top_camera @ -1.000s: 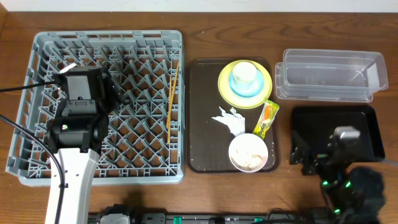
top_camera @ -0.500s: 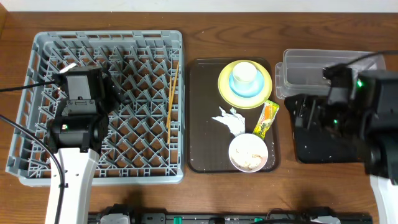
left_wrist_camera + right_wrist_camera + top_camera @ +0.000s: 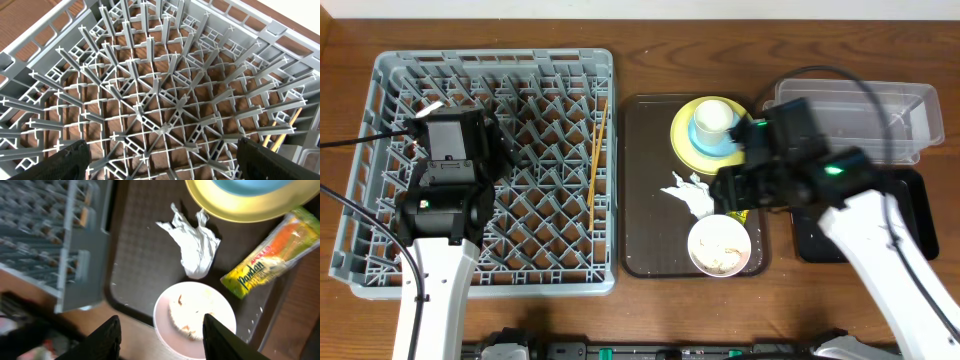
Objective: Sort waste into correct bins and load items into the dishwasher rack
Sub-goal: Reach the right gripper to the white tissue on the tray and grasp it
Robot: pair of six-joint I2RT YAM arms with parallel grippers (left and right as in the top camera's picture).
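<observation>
The grey dishwasher rack [image 3: 380,260] fills the left, with the wooden chopsticks [image 3: 597,150] lying on its right side. My left gripper [image 3: 162,160] is open and empty above the rack's pegs. On the brown tray [image 3: 645,200] are the yellow plate [image 3: 682,140], the light blue dish [image 3: 705,140] with the white cup [image 3: 713,117], the crumpled tissue [image 3: 195,250], the green-and-orange wrapper [image 3: 267,265] and the white bowl [image 3: 200,325] holding food scraps. My right gripper [image 3: 160,335] is open and empty above the bowl's left part.
The clear tub [image 3: 860,120] stands at the back right. The black tray [image 3: 910,220] lies in front of it, partly hidden by my right arm. The rack's right wall [image 3: 60,255] borders the brown tray closely.
My right arm has swung from the black tray at the front right leftward over the brown tray. The left arm has not moved.
</observation>
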